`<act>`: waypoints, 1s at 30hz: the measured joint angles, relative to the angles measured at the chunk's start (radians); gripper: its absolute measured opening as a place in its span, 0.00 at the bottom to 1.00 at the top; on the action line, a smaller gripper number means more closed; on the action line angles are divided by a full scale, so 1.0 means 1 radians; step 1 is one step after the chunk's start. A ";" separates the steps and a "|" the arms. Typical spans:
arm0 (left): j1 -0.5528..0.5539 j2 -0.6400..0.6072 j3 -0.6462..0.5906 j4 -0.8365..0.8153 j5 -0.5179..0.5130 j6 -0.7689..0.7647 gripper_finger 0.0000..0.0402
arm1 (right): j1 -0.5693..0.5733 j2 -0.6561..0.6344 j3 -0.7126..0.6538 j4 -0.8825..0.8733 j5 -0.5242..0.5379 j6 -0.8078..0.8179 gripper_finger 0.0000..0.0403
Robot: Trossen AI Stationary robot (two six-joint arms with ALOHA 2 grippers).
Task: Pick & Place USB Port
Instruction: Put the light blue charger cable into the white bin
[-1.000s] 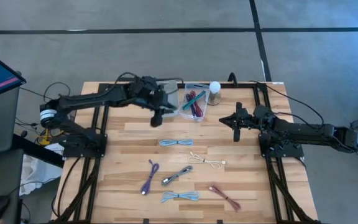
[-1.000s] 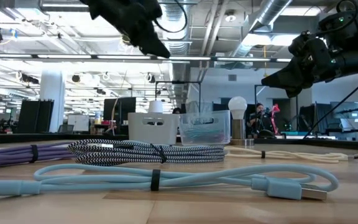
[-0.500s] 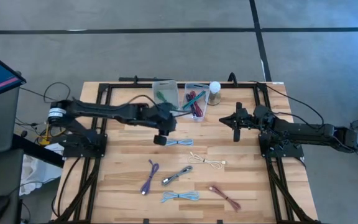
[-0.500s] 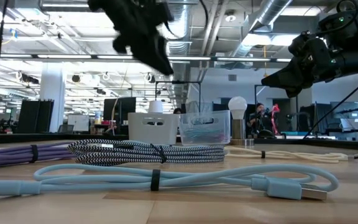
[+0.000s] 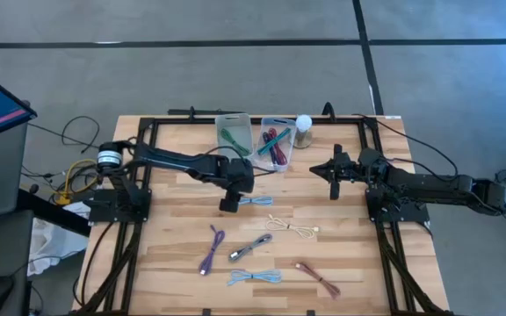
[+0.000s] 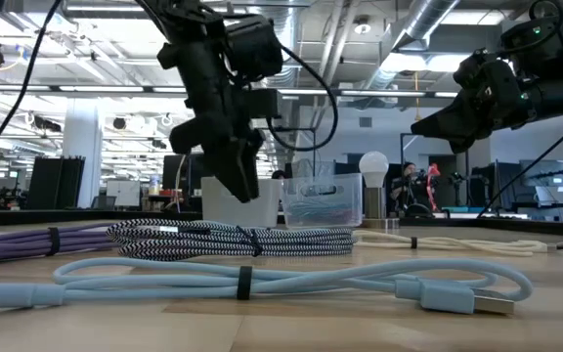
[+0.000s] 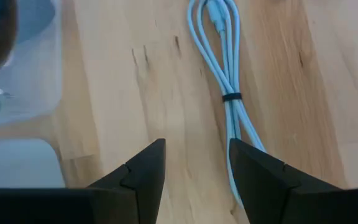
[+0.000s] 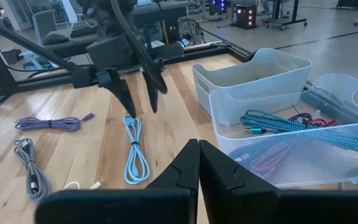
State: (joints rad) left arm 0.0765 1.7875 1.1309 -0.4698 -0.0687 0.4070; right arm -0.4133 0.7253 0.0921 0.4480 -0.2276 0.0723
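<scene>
A light blue USB cable point(image 5: 249, 201), bundled with a black tie point(image 7: 231, 97), lies flat on the wooden table. My left gripper point(image 5: 229, 204) hangs open just above the table at the cable's left end; in its wrist view point(image 7: 194, 177) the cable point(image 7: 224, 74) runs out past one finger. The right wrist view shows that gripper point(image 8: 140, 102) pointing down over the cable point(image 8: 134, 155). My right gripper point(image 5: 333, 173) waits shut, raised over the table's right half.
Two clear bins stand at the far edge, one point(image 5: 234, 132) with a green cable, one point(image 5: 275, 142) with red and teal cables, beside a bulb-like object point(image 5: 303, 129). Purple point(image 5: 211, 248), braided grey point(image 5: 249, 248), cream point(image 5: 292, 227), light blue point(image 5: 255, 277) and maroon point(image 5: 316, 276) cables lie nearer.
My left gripper has swung away from the bins toward the table's near edge and come down, ending low over the left end of the light blue cable. The cable has not moved.
</scene>
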 joint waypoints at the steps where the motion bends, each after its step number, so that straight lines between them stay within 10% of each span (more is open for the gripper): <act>1: 0.000 0.006 0.000 0.000 0.000 -0.002 0.44 | 0.000 0.000 0.000 0.000 0.000 0.000 0.00; 30: 0.001 0.022 -0.172 0.219 0.156 -0.210 0.43 | 0.000 0.000 0.000 0.000 0.000 0.000 0.00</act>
State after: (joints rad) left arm 0.0779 1.8099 0.9588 -0.2512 0.0872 0.1968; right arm -0.4129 0.7250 0.0921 0.4484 -0.2279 0.0723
